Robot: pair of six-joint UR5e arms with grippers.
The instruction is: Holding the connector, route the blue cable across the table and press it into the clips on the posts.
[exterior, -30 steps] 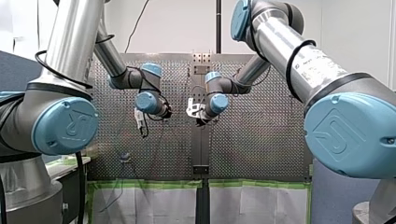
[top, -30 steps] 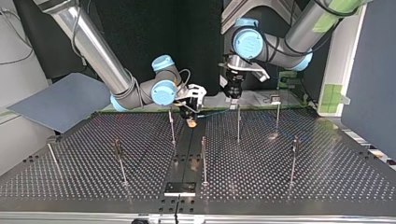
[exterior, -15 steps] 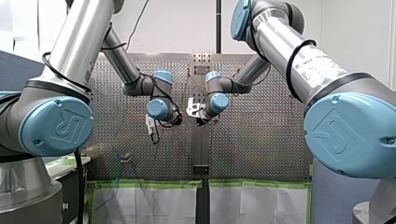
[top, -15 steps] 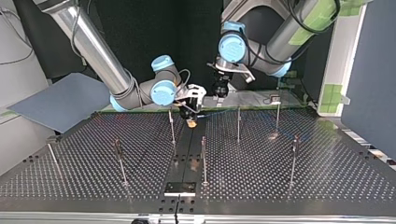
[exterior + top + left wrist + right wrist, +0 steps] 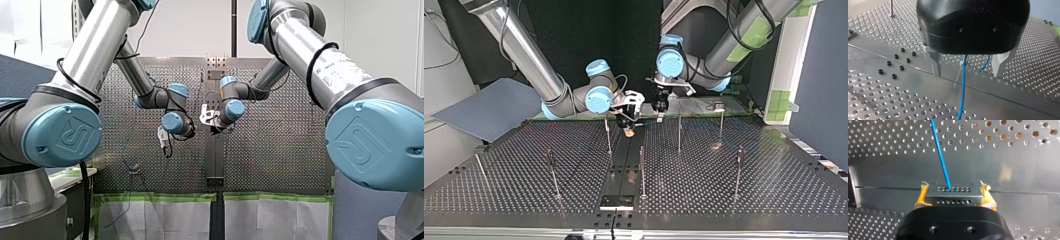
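Robotics lab, perforated table (image 5: 724, 192), upright posts (image 5: 679, 135)

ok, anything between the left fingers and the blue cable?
Nothing visible. In the left wrist view the blue cable runs through the gap between my left gripper's open fingers, touching neither. My right gripper is shut on the connector that the cable runs from.
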